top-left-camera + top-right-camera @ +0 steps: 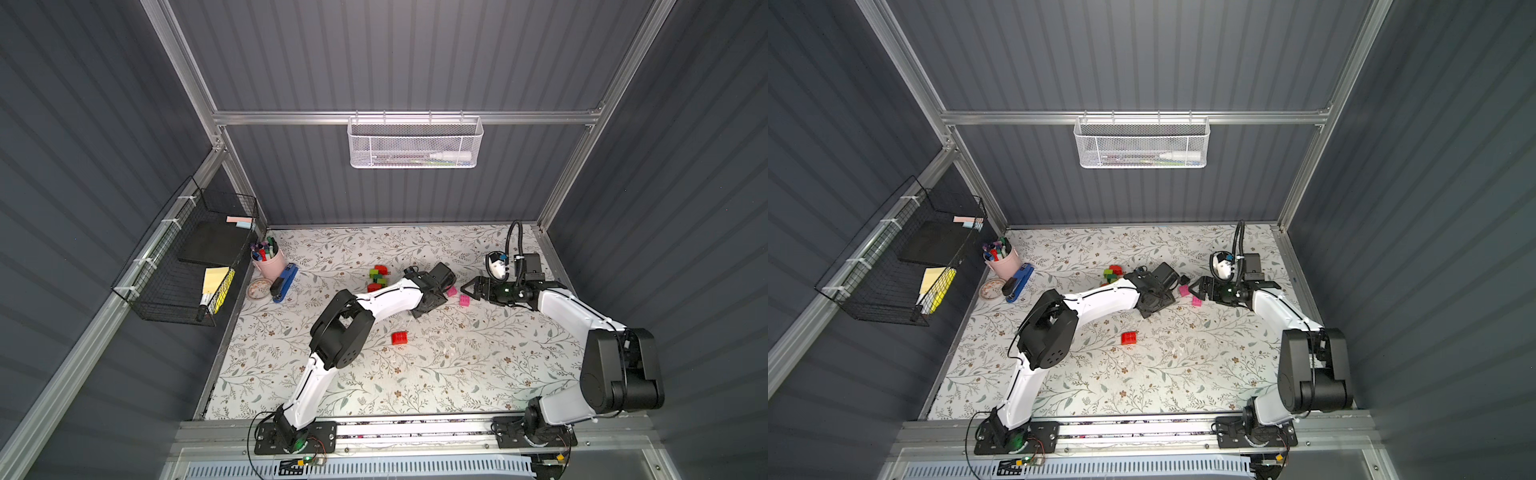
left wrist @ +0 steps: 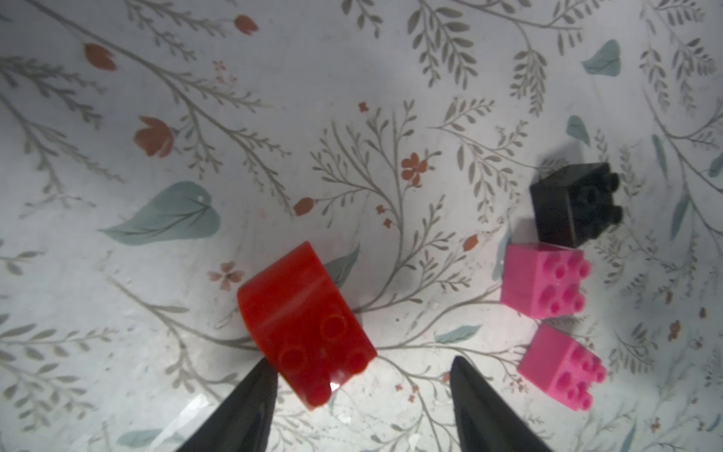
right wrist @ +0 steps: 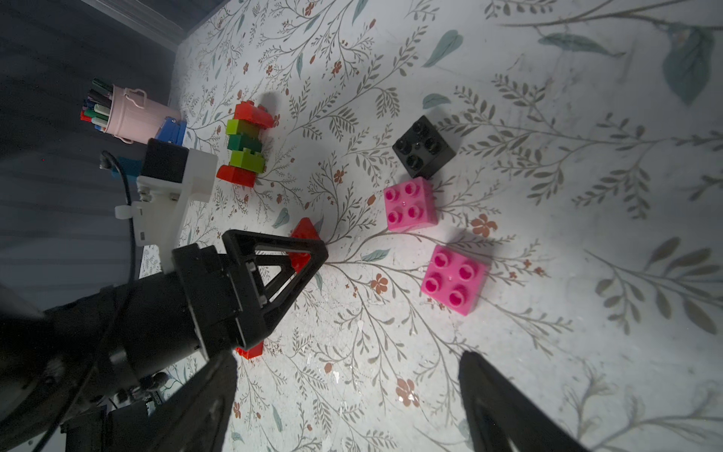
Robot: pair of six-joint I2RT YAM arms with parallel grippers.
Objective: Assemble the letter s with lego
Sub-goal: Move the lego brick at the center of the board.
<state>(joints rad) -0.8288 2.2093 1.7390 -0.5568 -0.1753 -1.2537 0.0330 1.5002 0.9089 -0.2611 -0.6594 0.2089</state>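
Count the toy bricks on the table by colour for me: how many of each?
Red bricks: 4
Lime green bricks: 2
Dark green brick: 1
Pink bricks: 2
Black brick: 1
Total: 10

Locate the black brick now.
In the right wrist view the black brick sits studs-up on the table, close beside a pink brick and to the robot's right of the red-and-green stack.

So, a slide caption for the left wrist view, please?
Open left end effector beside a curved red plastic brick; two pink studded bricks and a black studded brick nearby.
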